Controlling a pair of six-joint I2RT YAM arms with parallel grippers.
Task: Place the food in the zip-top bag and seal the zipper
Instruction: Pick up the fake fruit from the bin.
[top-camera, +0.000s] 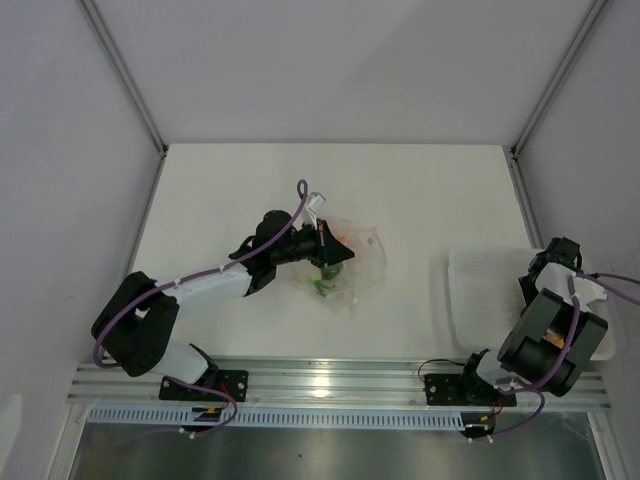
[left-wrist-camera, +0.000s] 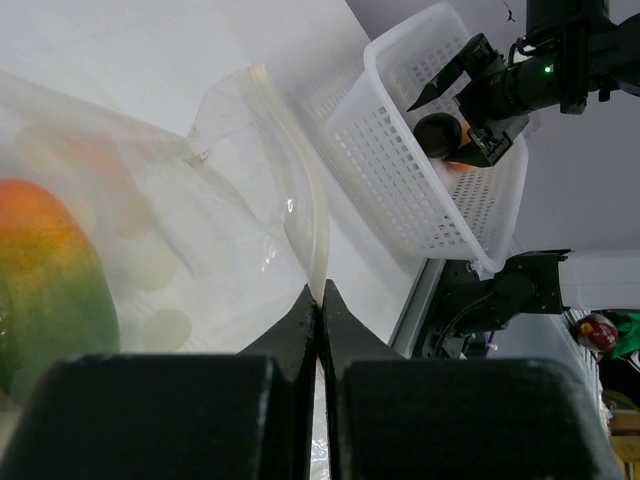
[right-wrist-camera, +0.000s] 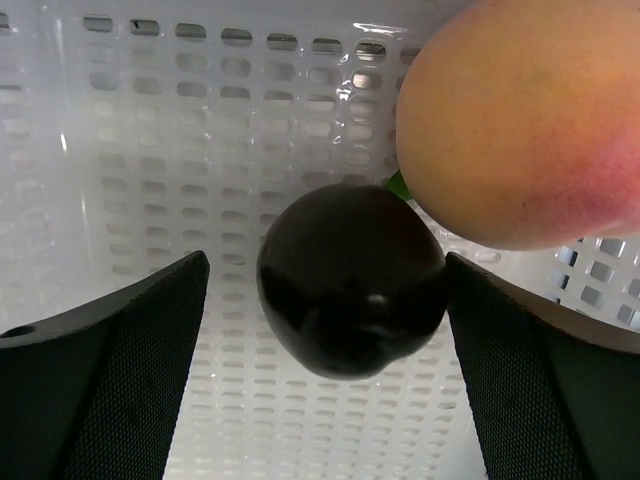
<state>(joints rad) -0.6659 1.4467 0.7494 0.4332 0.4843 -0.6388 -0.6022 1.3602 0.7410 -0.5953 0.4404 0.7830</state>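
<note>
Over white basket (right-wrist-camera: 130, 130), right gripper (right-wrist-camera: 325, 265) jaws spread either side of dark-purple piece (right-wrist-camera: 350, 280), not touching. Centre, close gently, clear orange-peach fruit (right-wrist-camera: 520, 120) just beside. Left gripper (left-wrist-camera: 320, 300) clamps zip-top bag (left-wrist-camera: 150, 220) mouth edge, mid-table.

White basket (top-camera: 480, 295) (slotted) sits on table (top-camera: 250, 180).

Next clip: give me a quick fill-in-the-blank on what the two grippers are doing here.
1. The left gripper pinches the zip-top bag at its edge, jaws ____.
2. The right gripper is ____, with one finger on each side of the dark-purple fruit and neither touching it.
3. The orange-peach fruit lies ____ the white basket, beside the dark-purple fruit.
Missing words: shut; open; inside.
</note>
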